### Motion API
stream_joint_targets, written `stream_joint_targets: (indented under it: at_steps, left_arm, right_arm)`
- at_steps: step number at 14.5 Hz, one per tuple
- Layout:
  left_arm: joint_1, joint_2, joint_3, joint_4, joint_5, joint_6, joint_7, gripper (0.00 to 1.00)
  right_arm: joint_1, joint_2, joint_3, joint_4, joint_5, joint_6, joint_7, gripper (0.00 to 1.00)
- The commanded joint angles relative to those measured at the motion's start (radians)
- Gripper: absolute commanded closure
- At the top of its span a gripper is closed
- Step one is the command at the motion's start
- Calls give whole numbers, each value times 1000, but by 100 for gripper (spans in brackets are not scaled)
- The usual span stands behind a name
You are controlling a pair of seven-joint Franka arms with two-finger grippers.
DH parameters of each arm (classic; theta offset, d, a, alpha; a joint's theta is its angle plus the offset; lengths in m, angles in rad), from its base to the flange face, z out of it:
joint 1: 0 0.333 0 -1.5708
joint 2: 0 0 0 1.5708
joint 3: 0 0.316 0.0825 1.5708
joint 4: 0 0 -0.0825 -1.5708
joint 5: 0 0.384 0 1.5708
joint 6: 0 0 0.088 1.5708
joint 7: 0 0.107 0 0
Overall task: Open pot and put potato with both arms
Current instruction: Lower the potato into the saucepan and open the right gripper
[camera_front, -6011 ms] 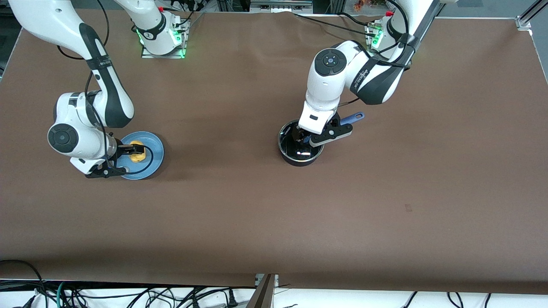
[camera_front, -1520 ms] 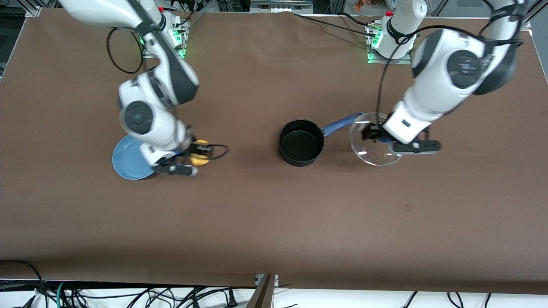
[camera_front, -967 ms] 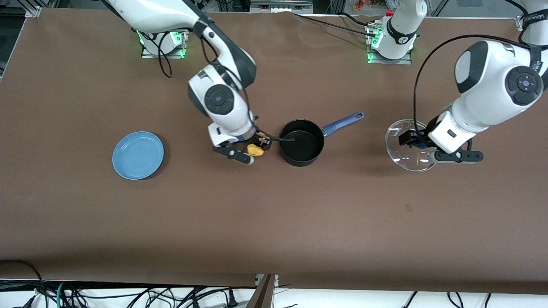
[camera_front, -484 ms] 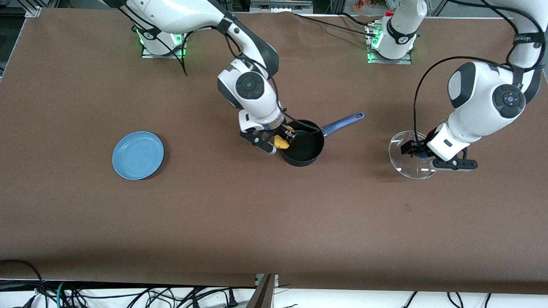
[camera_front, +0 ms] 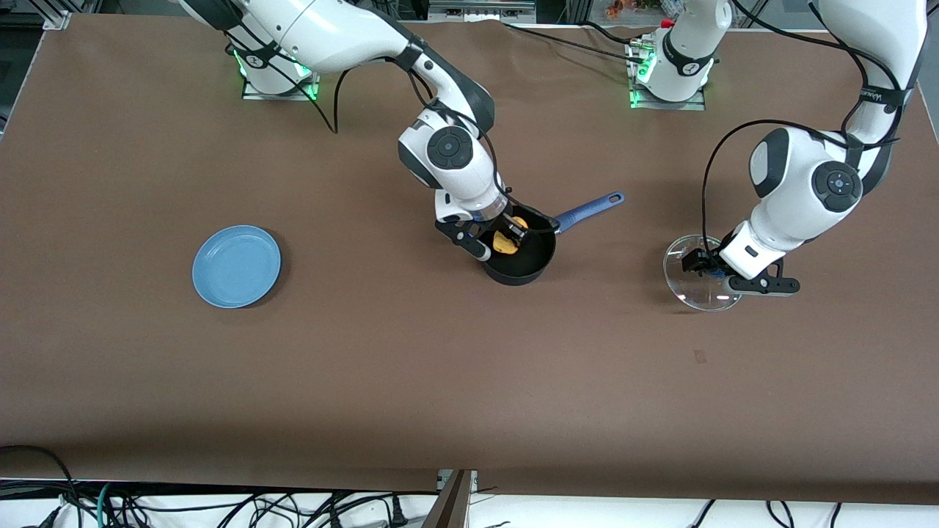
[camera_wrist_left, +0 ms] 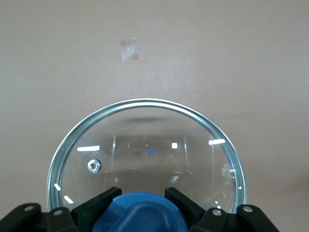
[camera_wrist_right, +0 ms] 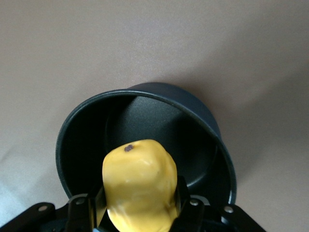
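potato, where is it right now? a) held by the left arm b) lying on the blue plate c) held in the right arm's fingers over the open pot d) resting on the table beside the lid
c, the potato sits clamped in the right gripper just above the open pot, while the left gripper holds the lid by its knob toward the left arm's end of the table.

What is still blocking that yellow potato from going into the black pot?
Nothing visible. The right gripper holds the potato over the open pot. The lid is off, held by the left gripper toward the left arm's end of the table.
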State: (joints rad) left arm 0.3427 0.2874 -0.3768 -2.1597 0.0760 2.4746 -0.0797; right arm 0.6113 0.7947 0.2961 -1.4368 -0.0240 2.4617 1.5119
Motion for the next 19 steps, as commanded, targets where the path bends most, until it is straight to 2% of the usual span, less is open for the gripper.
stream_joint_targets:
  at_steps: [1,2,4,7,9,14,17,19]
  left_arm:
    - [33,15,-8,-38,18,76,18,55]
    - [38,28,-8,-43,18,89,18,55]
    - [44,50,-8,-46,18,108,18,55]
    - [44,53,-4,-58,72,119,14,56]
    - [68,58,-1,-58,120,119,3,56]
    - [104,119,1,-58,191,173,1,56]
    - [105,134,3,-58,196,184,1,56]
    - [111,145,10,-57,243,184,1,54]
  right_arm:
    - [11,14,-9,35,-2,2,18,26]
    - [10,12,-11,36,-11,2,2,0]
    - [2,6,-12,73,-24,-18,-13,0]
    - [-37,-2,-14,185,-24,-226,-126,0]
    - [-79,-23,-15,242,-24,-399,-333,0]
    - [-269,-143,-20,251,-49,-697,-939,0]
    - [-387,-202,-22,251,-98,-799,-1207,0]
    - [-479,-227,-20,251,-105,-816,-1372,0]
